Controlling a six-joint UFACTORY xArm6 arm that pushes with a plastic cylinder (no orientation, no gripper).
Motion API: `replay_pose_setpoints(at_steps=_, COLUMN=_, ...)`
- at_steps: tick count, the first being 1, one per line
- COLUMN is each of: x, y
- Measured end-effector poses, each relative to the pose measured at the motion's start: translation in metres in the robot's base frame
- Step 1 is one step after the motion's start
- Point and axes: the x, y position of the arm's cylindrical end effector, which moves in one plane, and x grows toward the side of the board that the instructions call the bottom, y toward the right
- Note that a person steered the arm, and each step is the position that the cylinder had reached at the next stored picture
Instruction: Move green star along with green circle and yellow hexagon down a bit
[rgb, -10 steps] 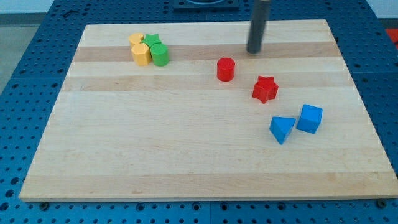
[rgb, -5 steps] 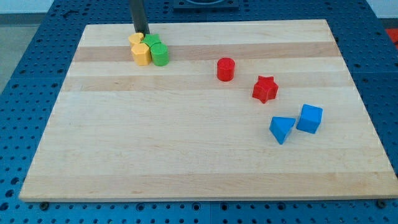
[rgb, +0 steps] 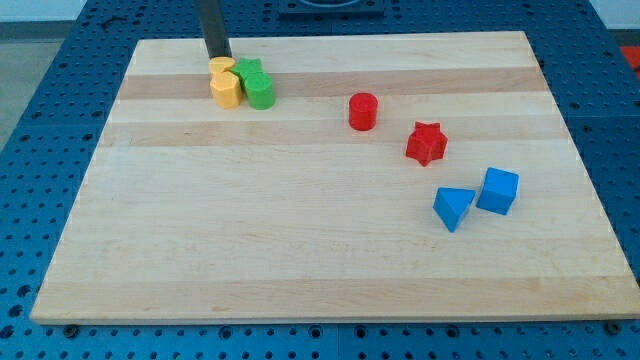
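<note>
A tight cluster sits at the board's upper left. The green star is at its top right, the green circle just below it, and the yellow hexagon to the circle's left. A second yellow block, shape unclear, lies above the hexagon. My tip stands just above that upper yellow block, at the cluster's top-left edge, touching or nearly touching it.
A red circle and a red star lie right of centre. A blue triangle and a blue cube lie at the lower right. The board's top edge is close above my tip.
My tip swept from the board's upper middle leftward to the cluster, then shifted slightly left. The cluster has barely moved.
</note>
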Motion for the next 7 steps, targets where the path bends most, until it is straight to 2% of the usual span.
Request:
replay_pose_setpoints(at_steps=2, x=-0.009, y=0.013)
replay_pose_setpoints(at_steps=5, x=0.022, y=0.049)
replay_pose_setpoints(at_steps=7, x=0.062, y=0.053)
